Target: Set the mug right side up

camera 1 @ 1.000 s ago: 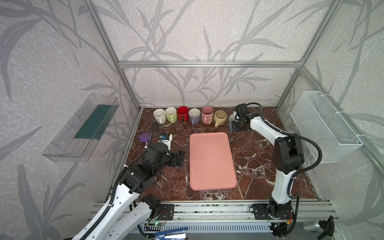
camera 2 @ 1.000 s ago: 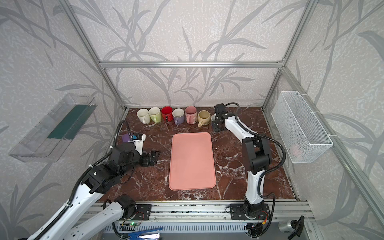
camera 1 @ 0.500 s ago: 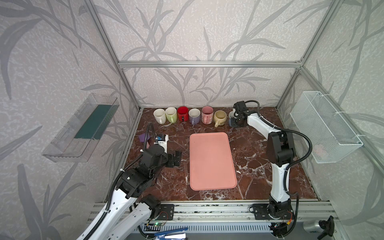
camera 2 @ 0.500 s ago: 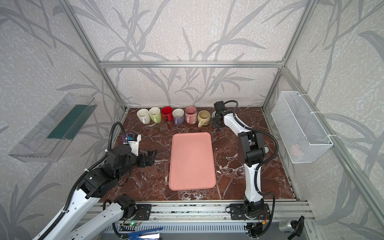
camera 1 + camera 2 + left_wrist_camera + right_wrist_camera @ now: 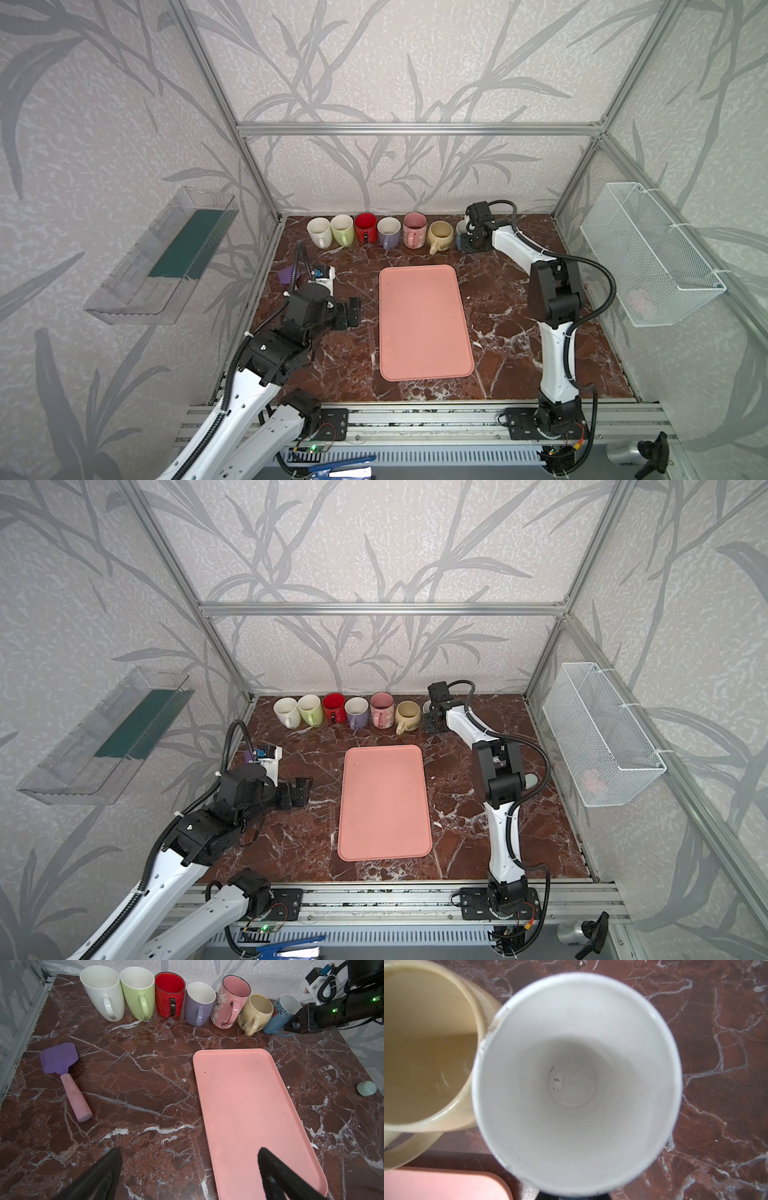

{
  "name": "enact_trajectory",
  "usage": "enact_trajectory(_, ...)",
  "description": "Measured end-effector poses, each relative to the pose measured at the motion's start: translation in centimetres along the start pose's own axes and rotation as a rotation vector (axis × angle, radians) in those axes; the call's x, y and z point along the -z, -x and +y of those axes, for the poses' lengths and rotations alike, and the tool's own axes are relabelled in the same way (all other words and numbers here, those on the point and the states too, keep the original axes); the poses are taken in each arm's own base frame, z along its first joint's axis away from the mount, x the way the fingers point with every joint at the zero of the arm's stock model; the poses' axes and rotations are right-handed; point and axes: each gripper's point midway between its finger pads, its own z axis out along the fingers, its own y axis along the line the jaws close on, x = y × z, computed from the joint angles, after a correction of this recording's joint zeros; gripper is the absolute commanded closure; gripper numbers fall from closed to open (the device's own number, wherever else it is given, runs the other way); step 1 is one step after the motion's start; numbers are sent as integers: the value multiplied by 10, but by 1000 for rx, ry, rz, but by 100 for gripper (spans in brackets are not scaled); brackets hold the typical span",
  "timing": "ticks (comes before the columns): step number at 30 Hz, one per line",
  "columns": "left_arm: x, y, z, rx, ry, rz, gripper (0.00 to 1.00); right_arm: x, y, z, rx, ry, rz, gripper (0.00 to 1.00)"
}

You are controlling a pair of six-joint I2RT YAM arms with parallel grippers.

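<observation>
The marble table (image 5: 498,299) carries a pink tray (image 5: 424,324) at its middle. The left gripper (image 5: 189,1151) hangs over the table near the tray's left edge, its fingers (image 5: 99,1174) spread wide and empty. The right gripper (image 5: 289,1027) is by the back wall, its fingers narrowed on the handle of the blue mug (image 5: 278,1016). That mug is mouth up at the right end of a row of mugs (image 5: 365,226), right beside the beige mug (image 5: 256,1013). A purple spatula (image 5: 62,1068) lies left of the tray.
</observation>
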Motion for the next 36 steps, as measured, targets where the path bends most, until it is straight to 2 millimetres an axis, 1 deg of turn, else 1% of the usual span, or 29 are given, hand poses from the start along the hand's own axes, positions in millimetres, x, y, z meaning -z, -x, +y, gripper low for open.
enact_trajectory(4, -2, 2, 1, 12, -4, 0, 0, -3, 3, 0, -1, -1, -9, 96)
enact_trajectory(6, -3, 2, 1, 16, -6, 1, 1, -4, 4, 0, -2, -2, -13, 92)
enact_trajectory(8, -3, 2, 1, 18, -9, 2, 1, -4, 4, 0, -3, -2, -14, 86)
enact_trajectory(10, -3, 2, 1, 19, -8, 2, 0, -4, 4, 0, -6, -2, -16, 77)
enact_trajectory(12, -3, 2, 1, 20, -8, 2, 1, -4, 6, -1, -8, -5, -22, 70)
enact_trajectory(16, -3, 2, 1, 20, -8, 1, 1, -5, 5, -2, -11, -8, -24, 58)
enact_trajectory(22, -2, 3, 3, 22, -4, -1, 1, -6, 4, -2, -4, -9, -19, 44)
enact_trajectory(26, 0, 4, 4, 25, 1, -15, 1, -3, 4, -2, 2, -9, -21, 38)
enact_trajectory(29, 5, 7, 7, 28, 7, -40, 1, 9, 3, -3, 6, -6, -27, 34)
enact_trajectory(30, 7, 8, 8, 29, 12, -48, 1, 16, 3, -3, 7, -3, -33, 33)
enact_trajectory(32, 9, 9, 10, 31, 18, -65, 0, 33, 3, -3, 10, 7, -50, 29)
enact_trajectory(36, 14, 13, 15, 36, 37, -103, 0, 78, -2, -7, 12, 21, -113, 22)
